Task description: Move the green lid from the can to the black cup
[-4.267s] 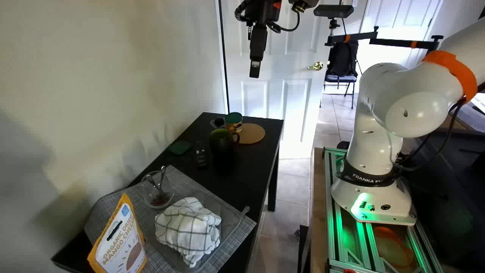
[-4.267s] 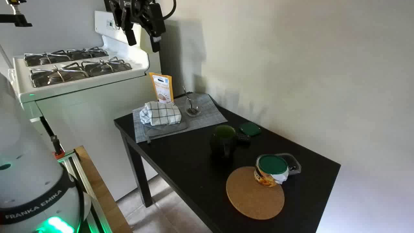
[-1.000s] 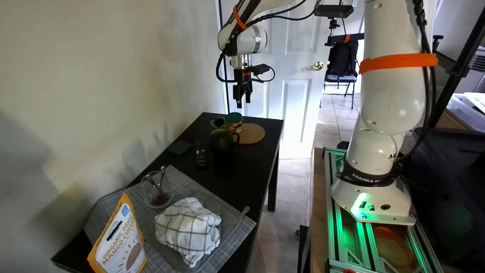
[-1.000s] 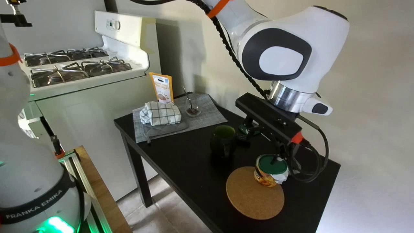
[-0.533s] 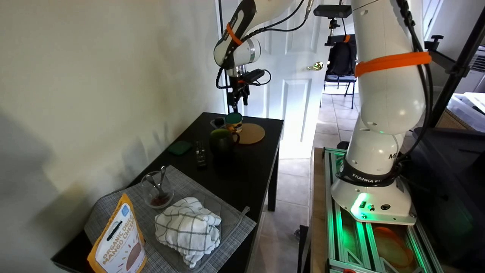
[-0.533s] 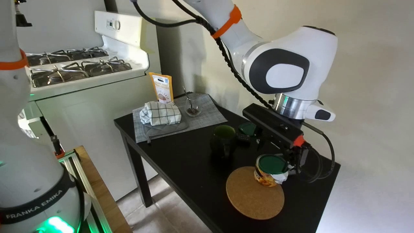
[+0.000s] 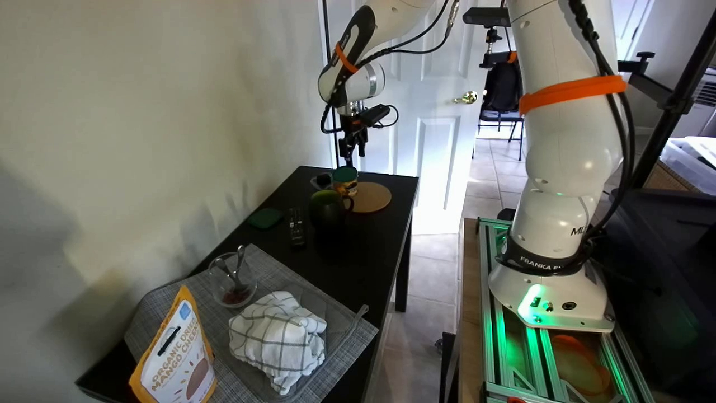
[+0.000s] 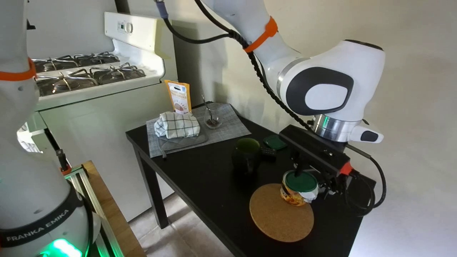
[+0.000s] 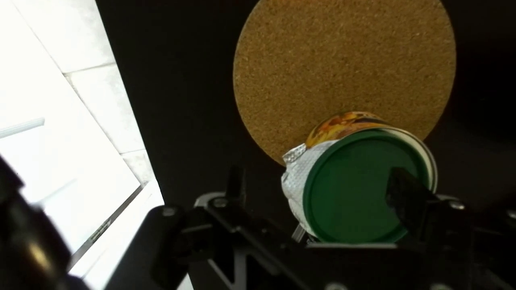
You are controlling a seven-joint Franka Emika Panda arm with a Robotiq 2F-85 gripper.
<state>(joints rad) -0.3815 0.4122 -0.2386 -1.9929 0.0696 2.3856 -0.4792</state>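
hand (image 9: pixel 316 183), spread wide and empty, hangs partly over the green lid (image 9: pixel 354 193) on the can (image 8: pixel 291 195) near a table (image 8: pixel 207 175) corner.

The white arm (image 7: pixel 573 145) has orange bands (image 7: pixel 573 94), black cables (image 7: pixel 584 25), a "FRANKA EMIKA" collar (image 8: pixel 37 228) and black tool (image 9: pixel 316 185).

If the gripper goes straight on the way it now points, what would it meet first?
With the gripper pointing roughly down, probably the green lid: one fingertip appears over it in the wrist view, though the height between is unclear.
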